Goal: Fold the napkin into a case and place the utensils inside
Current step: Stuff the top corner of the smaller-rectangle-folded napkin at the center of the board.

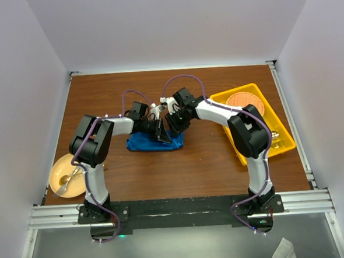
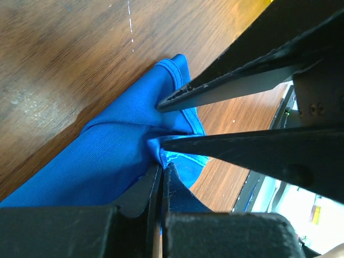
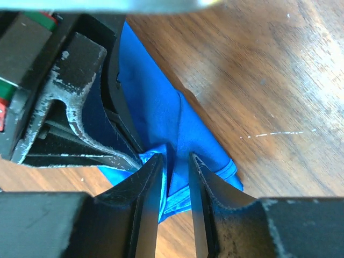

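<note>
Near the bench's (image 1: 180,169) 8 o'clock edge sits a yellow plate (image 1: 55,173) holding a gold spoon (image 1: 65,181). At centre lies the bunched blue napkin (image 1: 142,143). The left end effector (image 2: 161,167), pressed together, pinches one fold, while the right end effector (image 3: 173,161) straddles that fold, fingers spread. A yellow tray (image 1: 220,98) sits at 3 o'clock.

Yellow bin (image 1: 285,143) holds an orange plate (image 1: 243,101); pale plate (image 1: 56,173) bears a spoon (image 1: 65,182).

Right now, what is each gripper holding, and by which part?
Left gripper pinches the napkin at a bunched fold near a corner; right gripper is open astride it.
</note>
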Tool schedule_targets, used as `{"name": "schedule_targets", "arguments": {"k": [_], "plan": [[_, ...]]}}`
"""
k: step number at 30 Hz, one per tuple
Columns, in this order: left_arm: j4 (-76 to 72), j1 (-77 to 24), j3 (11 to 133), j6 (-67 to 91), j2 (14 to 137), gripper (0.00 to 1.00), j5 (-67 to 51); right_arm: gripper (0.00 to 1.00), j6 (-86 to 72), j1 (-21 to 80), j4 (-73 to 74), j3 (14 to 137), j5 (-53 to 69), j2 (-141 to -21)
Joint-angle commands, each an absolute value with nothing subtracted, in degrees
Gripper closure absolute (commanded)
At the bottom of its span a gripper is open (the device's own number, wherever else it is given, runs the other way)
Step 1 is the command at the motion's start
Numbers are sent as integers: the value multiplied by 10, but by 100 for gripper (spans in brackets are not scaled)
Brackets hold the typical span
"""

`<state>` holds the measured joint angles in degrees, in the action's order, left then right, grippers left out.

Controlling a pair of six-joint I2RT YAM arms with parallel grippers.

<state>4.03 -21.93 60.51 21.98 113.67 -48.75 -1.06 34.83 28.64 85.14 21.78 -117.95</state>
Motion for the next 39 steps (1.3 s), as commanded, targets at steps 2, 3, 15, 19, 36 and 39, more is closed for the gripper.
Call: {"name": "schedule_targets", "arguments": {"k": [2, 3, 15, 19, 36, 39], "plan": [[56, -214, 594, 214, 1159, 100, -462, 68, -4, 359, 258, 846, 162, -1143], [56, -214, 594, 215, 1159, 100, -462, 68, -4, 361, 258, 844, 158, -1143], [61, -214, 595, 210, 1165, 100, -462, 69, 4, 373, 250, 844, 122, -1141], [62, -214, 599, 211, 1167, 100, -463, 69, 4, 377, 255, 851, 127, -1142], [64, -209, 604, 214, 1175, 100, -464, 83, 29, 403, 248, 836, 84, -1143], [65, -207, 603, 214, 1173, 100, -462, 100, 33, 403, 257, 844, 80, -1140]]}}
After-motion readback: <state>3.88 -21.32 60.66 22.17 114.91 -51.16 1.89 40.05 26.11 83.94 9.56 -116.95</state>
